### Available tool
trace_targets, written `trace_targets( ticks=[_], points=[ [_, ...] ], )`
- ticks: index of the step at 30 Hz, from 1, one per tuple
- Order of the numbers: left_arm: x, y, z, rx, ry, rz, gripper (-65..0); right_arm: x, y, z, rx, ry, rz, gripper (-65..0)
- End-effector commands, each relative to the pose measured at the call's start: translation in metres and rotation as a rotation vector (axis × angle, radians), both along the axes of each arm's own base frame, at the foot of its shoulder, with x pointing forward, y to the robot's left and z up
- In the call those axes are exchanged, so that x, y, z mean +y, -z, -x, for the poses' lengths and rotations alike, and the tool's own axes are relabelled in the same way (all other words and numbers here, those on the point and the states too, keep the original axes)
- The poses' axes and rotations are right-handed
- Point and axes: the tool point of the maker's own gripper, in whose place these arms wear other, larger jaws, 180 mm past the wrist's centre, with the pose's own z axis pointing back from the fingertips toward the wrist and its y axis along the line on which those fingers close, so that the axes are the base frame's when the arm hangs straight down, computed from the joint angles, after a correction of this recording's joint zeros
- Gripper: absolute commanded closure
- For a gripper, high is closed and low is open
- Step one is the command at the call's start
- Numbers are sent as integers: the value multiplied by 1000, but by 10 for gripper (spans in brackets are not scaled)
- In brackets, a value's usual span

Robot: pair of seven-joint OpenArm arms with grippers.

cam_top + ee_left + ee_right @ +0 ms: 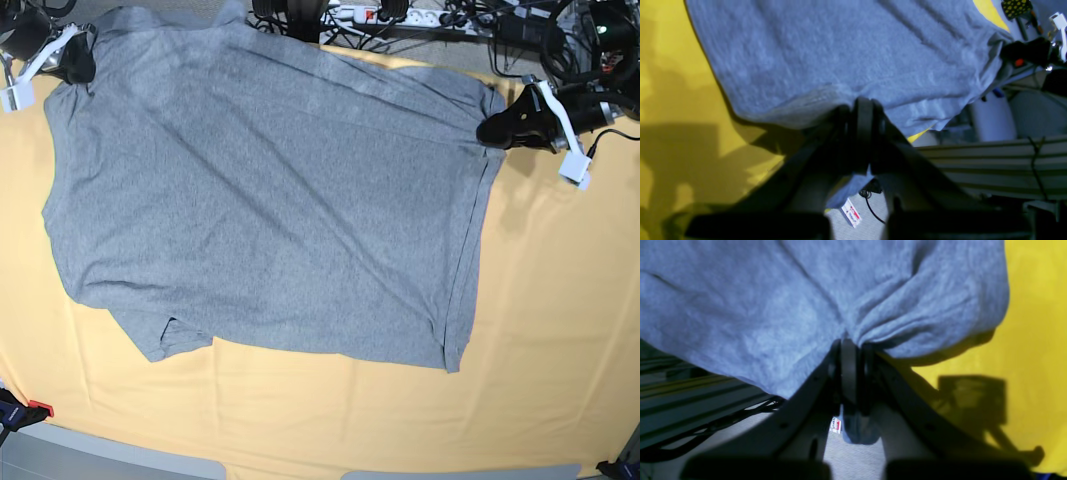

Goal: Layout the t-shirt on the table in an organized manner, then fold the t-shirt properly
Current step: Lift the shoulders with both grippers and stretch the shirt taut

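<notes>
The grey t-shirt (270,200) lies spread over the pale yellow-orange table (560,330), its plain side up, with one sleeve (165,335) toward the near left. My left gripper (492,130) is at the shirt's far-right corner, jaws shut on the fabric edge (862,103). My right gripper (82,62) is at the far-left corner, shut on bunched cloth (851,343). Both pinched corners hang at the table's far edge. The t-shirt (840,50) fills most of the left wrist view, and the t-shirt (756,300) does the same in the right wrist view.
Cables and a power strip (400,14) run along the far side behind the table. An aluminium rail (990,160) lies below the table edge. A red clamp (35,408) sits at the near-left corner. Bare table cloth (300,420) stretches in front of the shirt.
</notes>
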Motion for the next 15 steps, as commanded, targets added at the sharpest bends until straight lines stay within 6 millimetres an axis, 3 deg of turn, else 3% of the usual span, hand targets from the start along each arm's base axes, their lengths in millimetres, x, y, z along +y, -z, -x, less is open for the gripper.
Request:
trace_targets(
  ticks=[1, 5, 15],
  points=[
    [-1, -12, -2, -40, 26, -10, 0, -5, -6, -2, -15, -16, 32, 0],
    [-4, -21, -2, -72, 64, -46, 0, -22, -2, 1, 28, -27, 131, 0],
    [12, -31, -4, -79, 124, -152, 0, -38, -8, -4, 21, -34, 198, 0]
  ],
)
